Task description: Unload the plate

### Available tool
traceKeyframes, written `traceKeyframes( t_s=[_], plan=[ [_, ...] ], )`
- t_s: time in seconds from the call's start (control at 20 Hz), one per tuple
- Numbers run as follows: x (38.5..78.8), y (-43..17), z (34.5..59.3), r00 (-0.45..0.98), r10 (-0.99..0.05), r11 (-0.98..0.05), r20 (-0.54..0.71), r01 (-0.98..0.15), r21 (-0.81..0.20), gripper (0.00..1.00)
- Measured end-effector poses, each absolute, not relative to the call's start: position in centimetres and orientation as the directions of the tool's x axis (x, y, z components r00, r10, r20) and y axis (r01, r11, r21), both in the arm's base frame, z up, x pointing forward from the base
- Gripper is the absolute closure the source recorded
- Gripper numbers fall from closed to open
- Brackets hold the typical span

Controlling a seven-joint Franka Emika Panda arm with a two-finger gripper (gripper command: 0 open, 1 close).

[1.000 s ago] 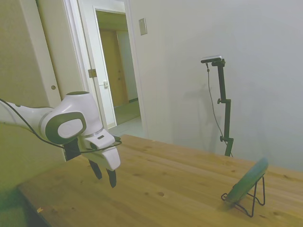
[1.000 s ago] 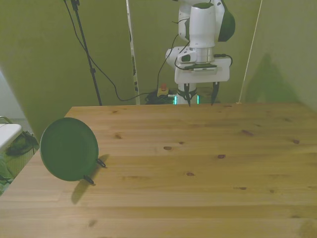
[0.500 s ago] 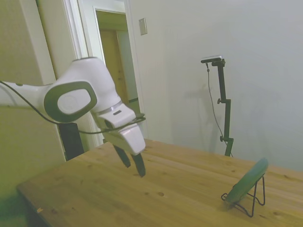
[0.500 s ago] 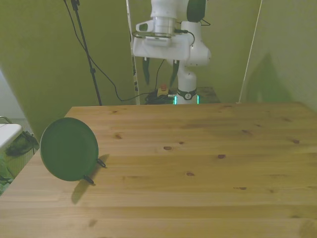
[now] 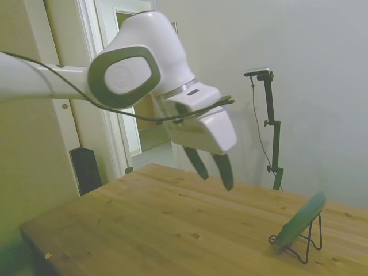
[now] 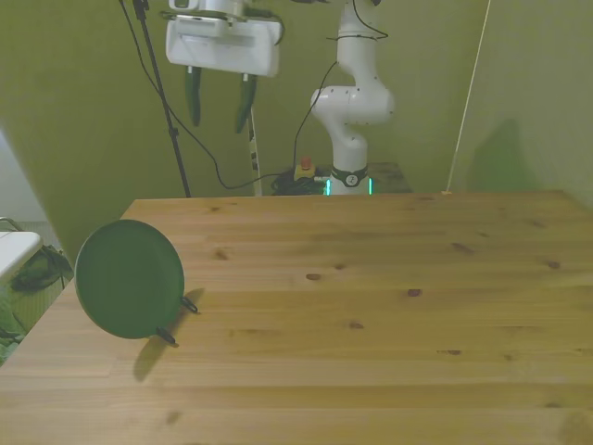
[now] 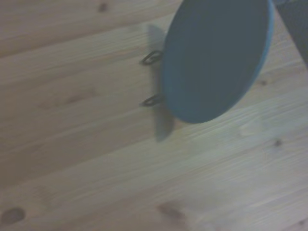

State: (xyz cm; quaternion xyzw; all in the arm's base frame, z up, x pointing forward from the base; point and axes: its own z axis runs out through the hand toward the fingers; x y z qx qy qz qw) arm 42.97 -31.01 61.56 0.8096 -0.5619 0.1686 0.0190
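Wooden boards with dark knots make up the table (image 6: 371,278), and a plain pale wall stands behind it. On the side view an open door (image 5: 135,115) shows behind the arm. The plate (image 6: 129,278) is round and dark green. It leans back, tilted on its edge, in a thin black wire stand (image 5: 305,238). It sits near the table edge on the front view's left. On the side view the plate (image 5: 299,221) looks like a thin slanted strip, because only its rim faces that camera. Two small feet of the stand (image 6: 178,320) poke out from under the plate on the front view. The wrist view shows the plate (image 7: 216,57) from close by, a bit blurry, with its shadow on the wood and two little wire loops of the stand (image 7: 151,79) beside it. The white arm (image 5: 121,75) is up high in the air. Its gripper (image 6: 220,104) hangs far above the table, well apart from the plate. On the side view the gripper (image 5: 214,170) points down and toward the plate. Its two dark fingers (image 6: 194,97) are spread apart with a clear gap between them, and they hold nothing. Nothing touches the plate but the stand.
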Motion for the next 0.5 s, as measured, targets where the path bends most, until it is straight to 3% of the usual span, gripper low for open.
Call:
traceKeyframes(
  t_s=[0.1,0.5],
  plan=[
    [45.2,-34.2,61.9,0.302,-0.903,-0.359,0.306,-0.922,-0.149,0.0],
    [49.7,-34.2,60.0,0.271,-0.909,-0.318,0.316,-0.942,-0.107,0.0]
  ],
)
